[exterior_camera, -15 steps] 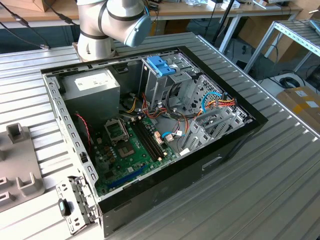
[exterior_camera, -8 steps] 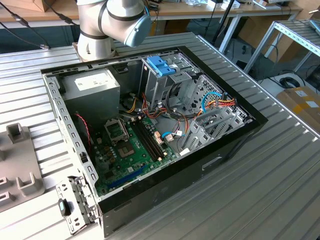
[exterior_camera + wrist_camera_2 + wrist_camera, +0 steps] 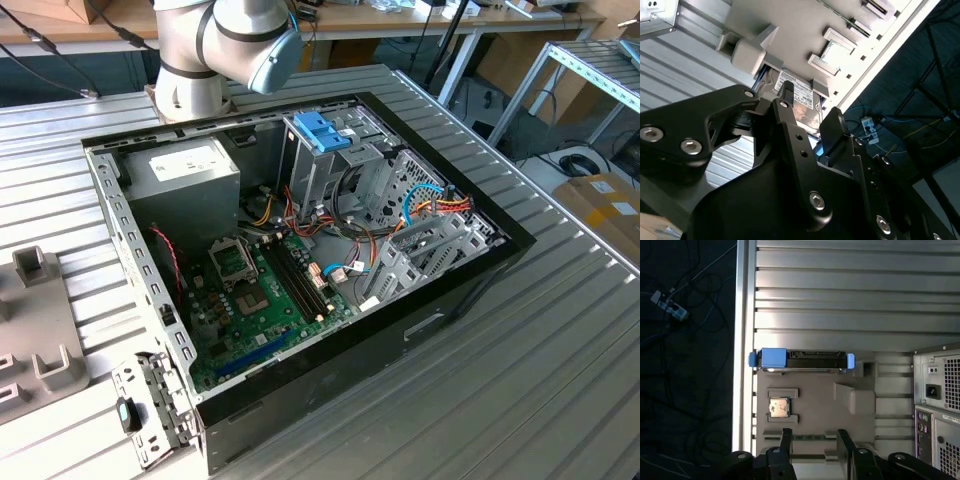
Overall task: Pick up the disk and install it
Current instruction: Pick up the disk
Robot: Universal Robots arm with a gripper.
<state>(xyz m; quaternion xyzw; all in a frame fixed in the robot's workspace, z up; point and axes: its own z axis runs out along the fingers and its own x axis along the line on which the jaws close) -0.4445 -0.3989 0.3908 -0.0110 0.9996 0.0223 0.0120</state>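
Exterior view: grey-white robot arm (image 3: 215,40) at upper left of frame; open black desktop computer case (image 3: 430,312) mid-frame on ribbed aluminium table (image 3: 540,400); blue plastic latch (image 3: 322,130) atop drive cage.
First wrist view: black two-finger gripper (image 3: 815,442) spread, empty; flat silver-grey disk with blue carrier frame (image 3: 802,360) on edge in slot of grey plastic fixture tray (image 3: 860,390), apart from gripper.
Second wrist view: disk beyond spread fingers (image 3: 832,127).
Risk: off-centre closure on blue frame could tip disk or let it slip; fingers could strike raised fixture blocks.
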